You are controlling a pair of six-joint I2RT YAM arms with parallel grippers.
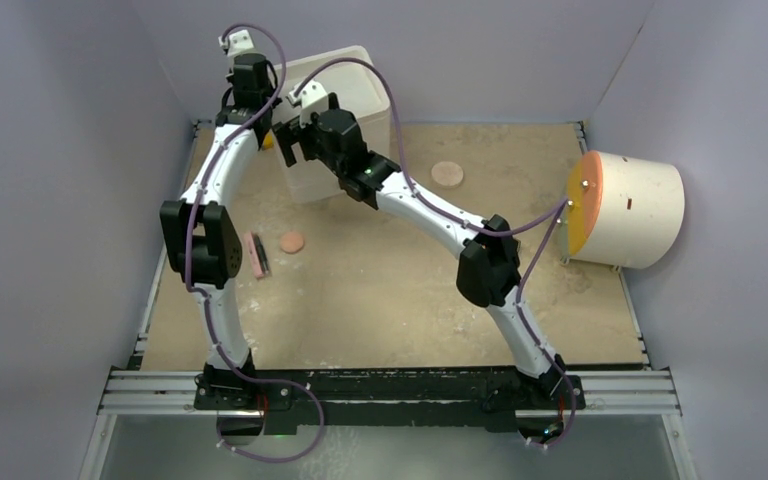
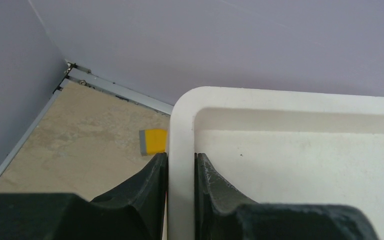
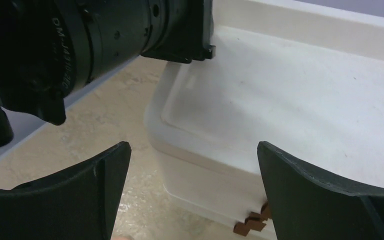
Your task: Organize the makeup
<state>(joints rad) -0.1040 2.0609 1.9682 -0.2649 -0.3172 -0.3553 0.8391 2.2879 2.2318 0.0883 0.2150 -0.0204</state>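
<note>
Steadiness, I judge, is why my left hand [image 2: 181, 165] sits narrow, pinched on the rim of the white bin [image 2: 280, 97] with one finger inside the wall and one outside. My right hand [image 3: 194, 165] hangs wide and holds nothing above the bin's near corner, likely placed to help shift it. What I must sort lies loose on the worktop [image 1: 390, 290]. The pink-and-black stick [image 1: 255, 255] and one peach disc [image 1: 292, 242] sit just beside each other near my left elbow. The other peach disc [image 1: 448, 172] lies well apart, right of the bin. No makeup shows in the part of the bin I can see. A yellow block [image 2: 155, 141] rests outside the gripped wall.
</note>
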